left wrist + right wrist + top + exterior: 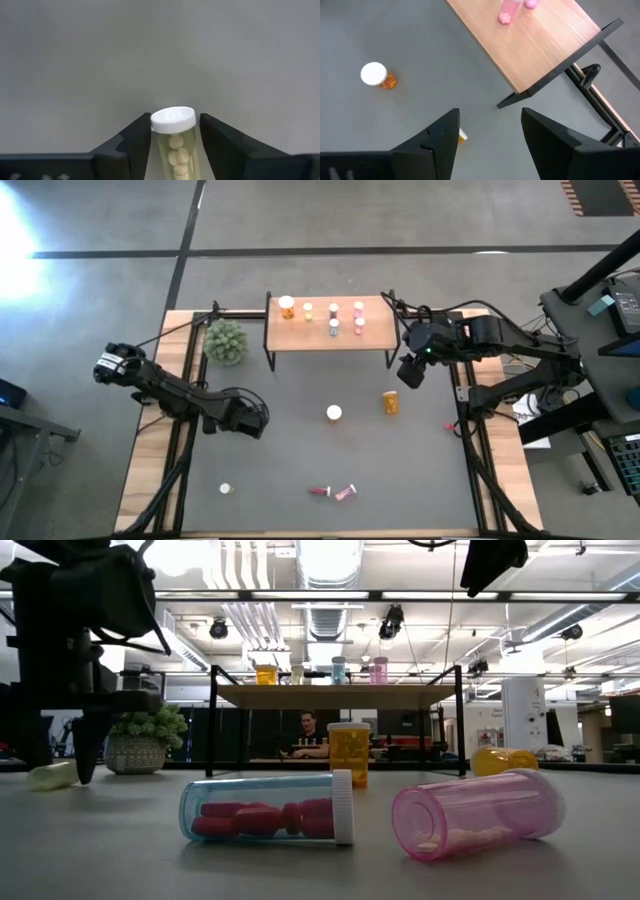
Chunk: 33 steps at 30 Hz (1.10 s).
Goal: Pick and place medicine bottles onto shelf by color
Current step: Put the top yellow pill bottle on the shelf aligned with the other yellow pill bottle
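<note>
A small yellowish medicine bottle point(175, 150) with a white cap lies on the grey table between the fingers of my left gripper point(175, 119), which points down at the table's left point(250, 420) and is open. In the low view the bottle point(52, 776) lies by the finger point(85, 752). My right gripper point(490, 130) hangs open, high above the table by the shelf's right end point(408, 372). The light-wood shelf point(375, 340) carries several upright bottles. An orange bottle point(334, 412) stands mid-table and another point(390, 402) lies right of it. My left gripper's fingers come from above, one on each side of the lying bottle. Thin gaps show along its body. One finger point(142, 135) stands right at the cap's rim point(154, 121); whether it touches I cannot tell.
Near the front edge lie a blue-tinted bottle of red pills point(265, 810) and a pink one point(475, 815). A small bottle point(226, 489) sits front left. A green plant point(226, 341) stands left of the shelf. A person point(308, 730) sits beyond the table.
</note>
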Tool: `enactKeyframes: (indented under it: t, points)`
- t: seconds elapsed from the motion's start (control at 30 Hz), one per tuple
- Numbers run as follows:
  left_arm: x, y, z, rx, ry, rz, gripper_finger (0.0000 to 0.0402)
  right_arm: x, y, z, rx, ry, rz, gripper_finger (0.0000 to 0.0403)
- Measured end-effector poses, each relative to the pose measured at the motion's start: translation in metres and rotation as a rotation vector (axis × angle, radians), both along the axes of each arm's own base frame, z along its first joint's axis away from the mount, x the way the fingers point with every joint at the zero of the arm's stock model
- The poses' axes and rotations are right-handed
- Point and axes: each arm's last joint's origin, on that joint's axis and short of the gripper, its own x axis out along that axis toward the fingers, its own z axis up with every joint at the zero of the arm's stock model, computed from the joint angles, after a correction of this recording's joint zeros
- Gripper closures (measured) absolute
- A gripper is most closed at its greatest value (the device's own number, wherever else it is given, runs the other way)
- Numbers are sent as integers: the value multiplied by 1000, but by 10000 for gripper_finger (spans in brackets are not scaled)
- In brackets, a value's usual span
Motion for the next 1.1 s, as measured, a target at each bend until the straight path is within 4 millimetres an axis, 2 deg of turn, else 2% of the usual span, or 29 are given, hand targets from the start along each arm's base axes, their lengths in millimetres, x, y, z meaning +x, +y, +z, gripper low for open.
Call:
enactKeyframes:
  t: [0.27,0.57,0.8,1.1]
  points:
    - [3,-1,2,-6,-21,-5,322,0,0,0,1,-1,-1,200]
    - [19,-3,17,63,-130,-67,318,0,0,0,1,0,-1,200]
    - [42,-4,50,278,-262,-223,317,0,0,0,1,-1,-1,200]
    - [70,-3,98,770,-371,-392,317,0,0,0,0,0,-1,200]
